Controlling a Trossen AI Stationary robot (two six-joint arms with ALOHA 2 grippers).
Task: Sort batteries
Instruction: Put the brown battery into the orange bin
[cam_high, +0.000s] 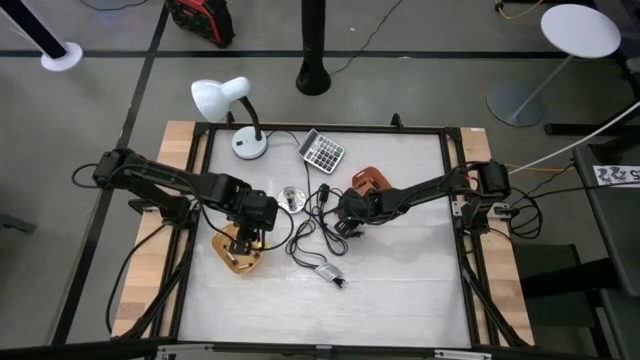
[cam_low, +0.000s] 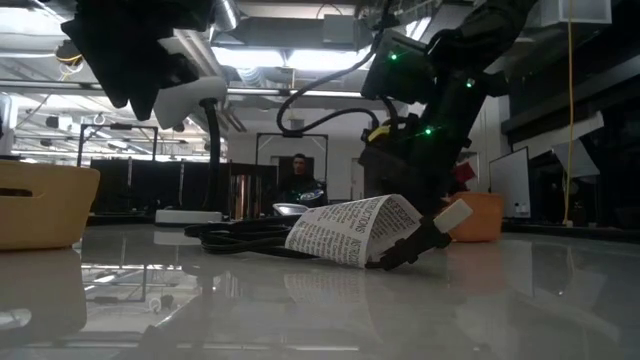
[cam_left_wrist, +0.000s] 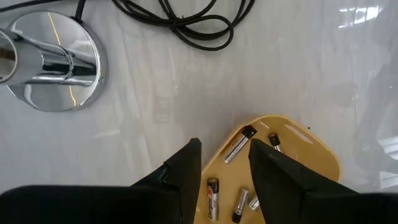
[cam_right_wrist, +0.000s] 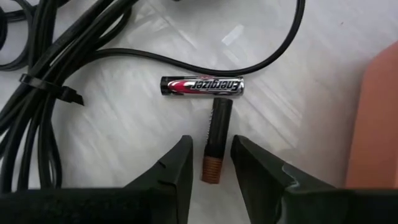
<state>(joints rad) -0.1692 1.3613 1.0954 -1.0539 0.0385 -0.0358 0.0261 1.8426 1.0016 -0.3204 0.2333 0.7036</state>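
Note:
In the left wrist view my left gripper (cam_left_wrist: 225, 152) is open above the yellow tray (cam_left_wrist: 311, 149). Several batteries lie in that tray, one silvery one (cam_left_wrist: 236, 144) just beyond the fingertips. My right gripper (cam_right_wrist: 212, 146) is also open. Its fingers stand on either side of a black battery with a copper-coloured end (cam_right_wrist: 214, 134) that lies flat on the table, and they do not touch it. A red-and-black labelled battery (cam_right_wrist: 202, 85) lies crosswise just beyond it. From above, the left gripper (cam_high: 243, 240) is over the yellow tray (cam_high: 240, 262) and the right gripper (cam_high: 347, 222) is beside the orange tray (cam_high: 370, 180).
Black cables (cam_high: 310, 235) loop between the two grippers, and a bundle (cam_right_wrist: 37, 81) lies beside the right one. A white printed cable label, a calculator (cam_high: 322, 151), a white desk lamp (cam_high: 222, 98) and a shiny round metal object (cam_left_wrist: 53, 62) are also on the table. A person (cam_low: 298, 175) sits far behind.

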